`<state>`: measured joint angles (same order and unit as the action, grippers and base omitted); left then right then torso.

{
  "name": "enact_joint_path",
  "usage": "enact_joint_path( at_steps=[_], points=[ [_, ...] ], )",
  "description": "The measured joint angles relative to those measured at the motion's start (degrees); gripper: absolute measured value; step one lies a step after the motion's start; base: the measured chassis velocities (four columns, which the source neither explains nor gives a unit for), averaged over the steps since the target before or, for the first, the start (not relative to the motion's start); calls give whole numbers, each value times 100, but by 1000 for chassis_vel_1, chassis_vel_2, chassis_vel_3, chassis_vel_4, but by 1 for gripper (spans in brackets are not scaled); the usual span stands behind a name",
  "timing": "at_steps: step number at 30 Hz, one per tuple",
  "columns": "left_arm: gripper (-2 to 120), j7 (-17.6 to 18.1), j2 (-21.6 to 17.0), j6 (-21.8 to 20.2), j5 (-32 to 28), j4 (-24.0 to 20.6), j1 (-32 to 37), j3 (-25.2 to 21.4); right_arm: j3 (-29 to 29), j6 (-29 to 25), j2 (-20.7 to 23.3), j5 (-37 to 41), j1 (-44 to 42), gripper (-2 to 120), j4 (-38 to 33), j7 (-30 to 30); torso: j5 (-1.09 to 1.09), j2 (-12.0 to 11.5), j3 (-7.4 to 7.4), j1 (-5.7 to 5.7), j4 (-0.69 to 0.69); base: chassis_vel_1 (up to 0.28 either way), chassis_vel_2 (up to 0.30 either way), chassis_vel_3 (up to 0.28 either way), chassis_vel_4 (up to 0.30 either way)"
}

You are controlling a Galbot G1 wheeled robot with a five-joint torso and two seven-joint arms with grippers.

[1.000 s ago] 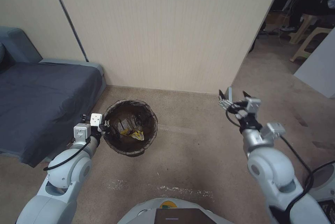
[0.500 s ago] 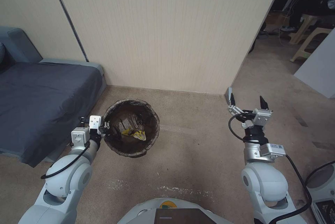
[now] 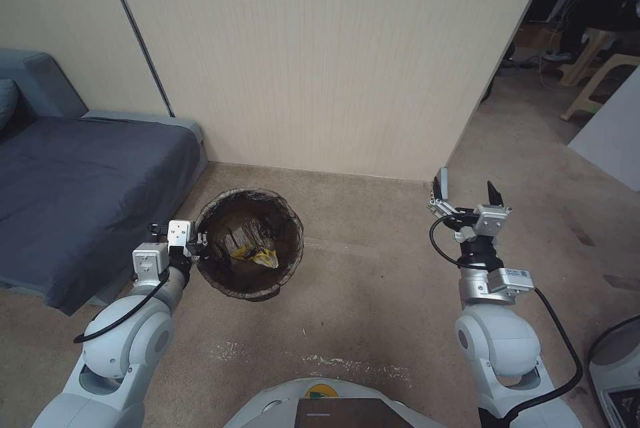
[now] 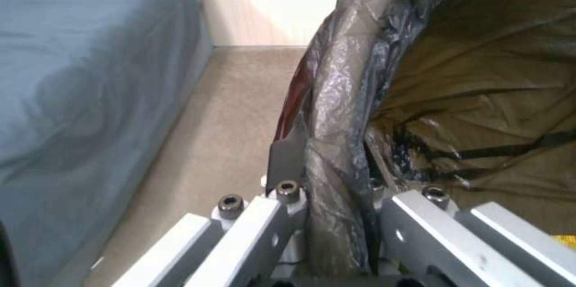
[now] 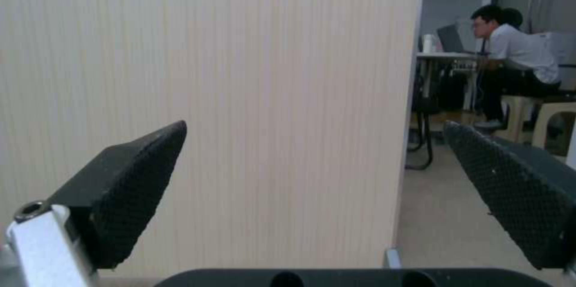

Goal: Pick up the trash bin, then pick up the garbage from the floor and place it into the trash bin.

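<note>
Your trash bin [image 3: 250, 245]: round, lined with crinkled dark bag, yellow wrapper [image 3: 261, 257] inside | held above tan short-pile floor [image 3: 373, 295], near pale ribbed wall [image 3: 333, 61], right of grey sofa [image 3: 73, 181] | left hand [image 3: 200, 241] clamps bin's left rim | right hand [image 3: 467, 191] raised far right, fingers spread, empty

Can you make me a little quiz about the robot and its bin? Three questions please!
1. True or false: the left pincer is clamped on the trash bin rim.
2. The right pincer is: A) open and empty B) holding a wrapper C) inside the bin.
3. What colour is the wrapper lying in the bin?

Key: 1 true. 2 A. 3 yellow.
</note>
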<state>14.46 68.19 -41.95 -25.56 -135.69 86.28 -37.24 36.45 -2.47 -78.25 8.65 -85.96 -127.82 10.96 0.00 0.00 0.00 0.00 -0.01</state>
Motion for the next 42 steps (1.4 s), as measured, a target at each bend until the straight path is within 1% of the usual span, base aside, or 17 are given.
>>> enact_joint_path(
  at_steps=[4,9,15,42],
  points=[
    [0,10,0,-9,6,-15,-15,-25,30,4,0,12,-8,100,4,15,0,0,0,0,0,31,49,37,48],
    [0,112,-7,6,-24,-8,-44,-40,50,20,-4,70,-18,100,14,80,0,0,0,0,1,81,77,80,68],
    [0,117,-20,-7,-28,-2,-55,-65,57,54,5,116,24,100,43,102,0,0,0,0,1,96,96,94,97],
    [0,9,-56,-20,-28,80,-99,-133,44,71,34,92,108,100,181,115,0,0,0,0,0,121,118,124,121]
  ],
)
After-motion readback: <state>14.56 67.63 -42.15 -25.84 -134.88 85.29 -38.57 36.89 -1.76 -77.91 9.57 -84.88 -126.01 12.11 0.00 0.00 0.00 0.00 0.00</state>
